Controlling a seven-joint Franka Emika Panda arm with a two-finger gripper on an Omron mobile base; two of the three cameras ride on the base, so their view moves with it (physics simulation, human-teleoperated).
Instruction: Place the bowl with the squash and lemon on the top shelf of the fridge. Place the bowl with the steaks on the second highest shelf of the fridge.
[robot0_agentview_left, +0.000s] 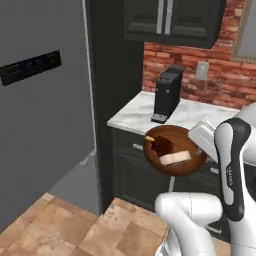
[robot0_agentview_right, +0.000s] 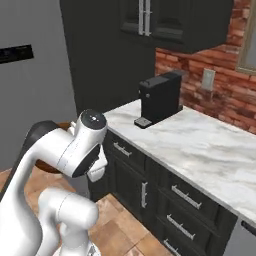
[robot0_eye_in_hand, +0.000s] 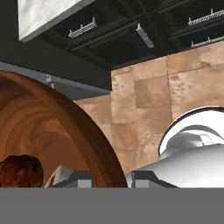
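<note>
A white arm (robot0_agentview_right: 60, 150) with a dark-capped joint is seen rising from the lower left, and a sliver of the brown wooden bowl (robot0_agentview_right: 50, 166) is glimpsed behind it, the claw itself being hidden by the arm. A marble desk (robot0_agentview_right: 200, 150) is carried on dark cabinets (robot0_agentview_right: 165, 195) with silver handles at the right, and a black coffee machine (robot0_agentview_right: 159, 97) is set on its far end. A red brick wall (robot0_agentview_right: 210, 55) with a socket plate (robot0_agentview_right: 208, 79) is shown behind, dark upper cupboards (robot0_agentview_right: 170, 22) above, the grey fridge (robot0_agentview_right: 30, 75) at the left and brown floor tiles (robot0_agentview_right: 122, 230) below.
</note>
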